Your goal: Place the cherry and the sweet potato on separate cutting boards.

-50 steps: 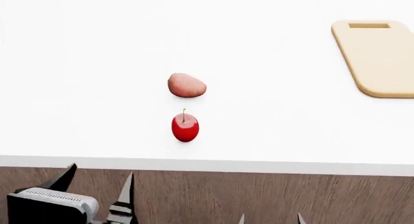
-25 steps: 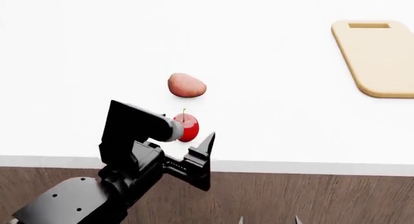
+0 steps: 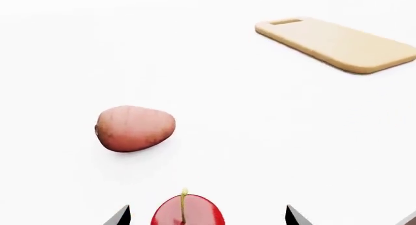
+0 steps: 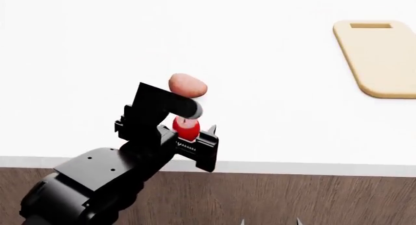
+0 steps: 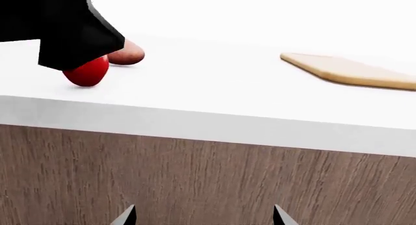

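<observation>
Cherry (image 4: 187,128): lying on the white bench (image 4: 273,88), lower centre of the head view, near the front edge; not on any board. The left pincer (image 4: 188,137) is down over it, and the wrist view shows the fruit sitting between two spread fingertips (image 3: 120,216) with clear gaps either side, so the pincer is released and nothing is gripped.

Sweet potato (image 4: 188,85): on the bench just above the cherry in the head view, apart from it, untouched.

Cutting board (image 4: 383,57): one only in view, upper right of the head frame, well apart from both items and bare. A second board does not appear in any view.

Right pincer (image 5: 202,217): low, below the bench edge, facing its wood-grain front; tips spread, holding nothing.

Assessment: neither placement is done. The first pick appears about to begin, though contact is hard to judge behind the arm
</observation>
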Controlling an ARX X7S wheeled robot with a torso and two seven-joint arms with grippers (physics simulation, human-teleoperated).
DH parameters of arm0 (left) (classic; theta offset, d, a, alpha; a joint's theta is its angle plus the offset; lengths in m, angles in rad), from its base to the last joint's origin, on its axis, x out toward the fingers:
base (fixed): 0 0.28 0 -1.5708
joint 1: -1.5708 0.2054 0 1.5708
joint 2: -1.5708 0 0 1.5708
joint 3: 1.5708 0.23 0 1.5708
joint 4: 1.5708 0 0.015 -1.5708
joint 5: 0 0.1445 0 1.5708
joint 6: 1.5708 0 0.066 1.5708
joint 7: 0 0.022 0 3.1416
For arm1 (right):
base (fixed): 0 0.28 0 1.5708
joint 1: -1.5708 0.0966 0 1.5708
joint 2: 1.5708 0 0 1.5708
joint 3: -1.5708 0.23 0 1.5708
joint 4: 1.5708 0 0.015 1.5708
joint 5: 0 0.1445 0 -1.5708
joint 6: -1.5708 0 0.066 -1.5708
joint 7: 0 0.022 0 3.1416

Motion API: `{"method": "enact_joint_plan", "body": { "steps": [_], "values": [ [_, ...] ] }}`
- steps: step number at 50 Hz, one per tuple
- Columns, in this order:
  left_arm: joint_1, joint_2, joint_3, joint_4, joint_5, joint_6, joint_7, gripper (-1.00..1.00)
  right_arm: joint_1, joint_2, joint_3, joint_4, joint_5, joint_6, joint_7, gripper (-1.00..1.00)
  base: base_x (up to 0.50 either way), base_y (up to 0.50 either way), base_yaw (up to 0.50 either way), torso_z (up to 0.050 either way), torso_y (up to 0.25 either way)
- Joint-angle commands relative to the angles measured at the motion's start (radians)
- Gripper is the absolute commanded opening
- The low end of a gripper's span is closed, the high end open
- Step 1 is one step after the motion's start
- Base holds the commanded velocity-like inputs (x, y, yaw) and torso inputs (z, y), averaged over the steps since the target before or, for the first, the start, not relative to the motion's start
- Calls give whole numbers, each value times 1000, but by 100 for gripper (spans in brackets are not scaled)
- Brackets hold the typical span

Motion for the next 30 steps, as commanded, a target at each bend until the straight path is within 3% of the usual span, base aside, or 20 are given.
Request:
{"method": "enact_joint_plan", "body": {
  "steps": [1,3,13,21,22,25,30],
  "values": [
    [-120,7,231,-313,-214,178,-17,100,1,5,-6,1,8,3,4,100,0,0,0,0,0],
    [-141,7,309,-348,-292,218,-24,100,1,6,-7,1,9,4,6,100,0,0,0,0,0],
    [-172,6,394,-381,-379,224,-51,100,2,10,-11,0,14,9,15,100,0,0,0,0,0],
    [-224,7,574,-433,-554,265,-61,100,2,14,-14,-1,18,8,20,100,0,0,0,0,0],
    [-222,6,584,-428,-566,270,-57,-100,2,15,-15,-1,18,8,20,100,0,0,0,0,0],
    [-229,-11,589,-373,-575,275,-92,-100,2,16,-16,0,19,7,22,100,0,0,0,0,0],
    [-226,-109,563,-181,-602,274,-149,-100,4,18,-24,-11,15,22,28,100,0,0,0,0,0]
  ]
}}
